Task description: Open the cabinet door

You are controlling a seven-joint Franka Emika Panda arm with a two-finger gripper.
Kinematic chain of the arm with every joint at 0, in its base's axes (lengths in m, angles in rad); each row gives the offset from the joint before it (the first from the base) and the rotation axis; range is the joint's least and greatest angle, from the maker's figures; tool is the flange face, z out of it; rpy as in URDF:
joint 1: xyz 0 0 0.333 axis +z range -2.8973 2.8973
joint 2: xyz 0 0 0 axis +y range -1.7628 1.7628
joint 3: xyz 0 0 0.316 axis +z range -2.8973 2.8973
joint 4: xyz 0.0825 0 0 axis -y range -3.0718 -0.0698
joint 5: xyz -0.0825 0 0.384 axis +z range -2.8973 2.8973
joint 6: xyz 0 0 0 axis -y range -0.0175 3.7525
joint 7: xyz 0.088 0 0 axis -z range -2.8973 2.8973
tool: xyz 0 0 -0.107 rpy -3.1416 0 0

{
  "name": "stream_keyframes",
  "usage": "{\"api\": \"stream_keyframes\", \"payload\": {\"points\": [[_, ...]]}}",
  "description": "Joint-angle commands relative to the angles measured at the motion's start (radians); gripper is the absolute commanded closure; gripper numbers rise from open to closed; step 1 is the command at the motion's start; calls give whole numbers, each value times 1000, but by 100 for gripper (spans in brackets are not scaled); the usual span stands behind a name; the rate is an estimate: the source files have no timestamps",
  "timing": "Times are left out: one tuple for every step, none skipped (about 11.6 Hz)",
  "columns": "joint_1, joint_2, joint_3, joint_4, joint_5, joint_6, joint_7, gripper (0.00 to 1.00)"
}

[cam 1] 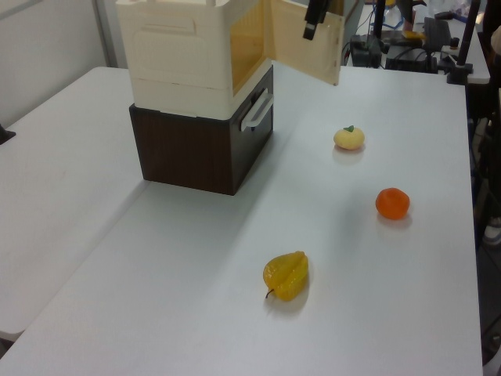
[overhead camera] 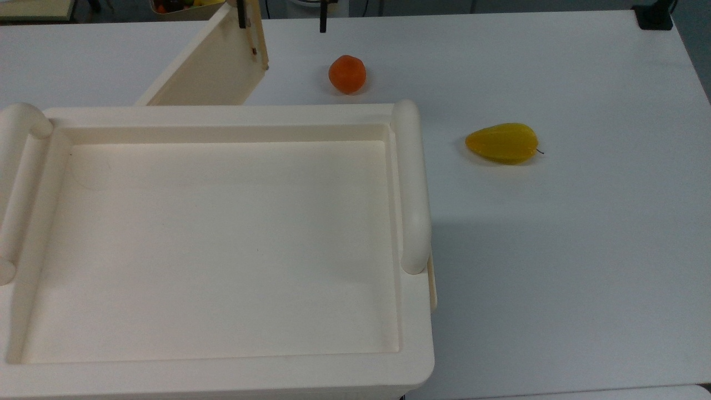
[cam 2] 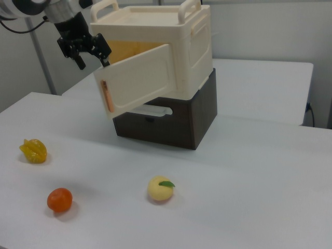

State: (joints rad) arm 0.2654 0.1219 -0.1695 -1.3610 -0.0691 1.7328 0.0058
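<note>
Now I see the cabinet (cam 2: 171,46) on its dark base, the cabinet door (cam 2: 139,83) swung well outward. My gripper (cam 2: 89,49) hangs spread above the door's free edge, gripping nothing, hinge lying opposite.

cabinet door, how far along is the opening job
Mostly done: the flat cream-white cabinet door stands swung well out from the big cream-white plastic cabinet, baring the yellowish inside. In hand: the black two-finger tool, open, sits by the door's free edge. Left: at most a little more swing, then backing away.
</note>
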Motion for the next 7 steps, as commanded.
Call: {"api": "stream_keyframes", "payload": {"points": [[-9, -21, -1, -16, -1, -61, -34, 0], [-9, -18, 1, -23, -1, -90, -32, 0], [-6, -18, 5, -41, -1, -105, -30, 0], [-3, -22, 7, -70, 0, -108, -26, 0], [-8, -25, 7, -95, 0, -114, -24, 0], [-11, -27, 2, -122, 2, -118, -24, 0], [-20, -42, 2, -160, 3, -116, -15, 0]]}}
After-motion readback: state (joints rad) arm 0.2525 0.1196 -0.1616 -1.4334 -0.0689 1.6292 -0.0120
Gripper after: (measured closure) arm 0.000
